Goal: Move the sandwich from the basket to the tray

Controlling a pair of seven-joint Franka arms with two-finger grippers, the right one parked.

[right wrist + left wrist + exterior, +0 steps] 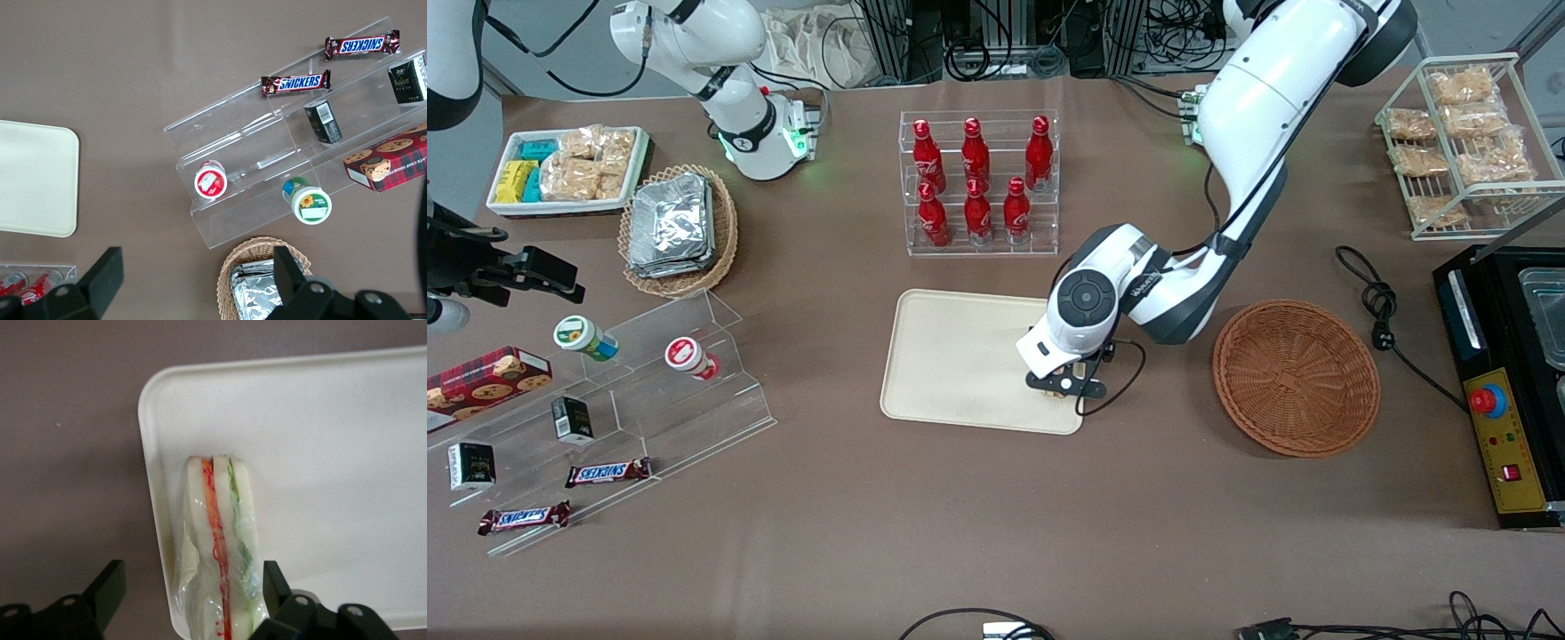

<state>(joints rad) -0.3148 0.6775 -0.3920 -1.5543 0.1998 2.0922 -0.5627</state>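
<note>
The gripper [190, 603] has its two dark fingers [107, 590] spread apart, with the sandwich [220, 547] standing between them. One finger is clear of the wrap; whether the other touches it cannot be told. The sandwich is on edge, so its white bread slices and the orange-pink and green filling layers face the wrist camera. Its clear wrap bunches at the end nearest the fingers, and that end is cut off by the frame. It rests on the tray [320, 453], just inside the rim along one edge.

From the front, the gripper [1065, 384] hangs over the tray [951, 356] at the middle of the edge toward the working arm's end of the table. The wrist body hides almost all of the sandwich there; only a pale sliver shows under the fingers. The basket [1296, 377] sits well apart from the tray, farther toward the working arm's end, with only bare weave showing inside it.
</note>
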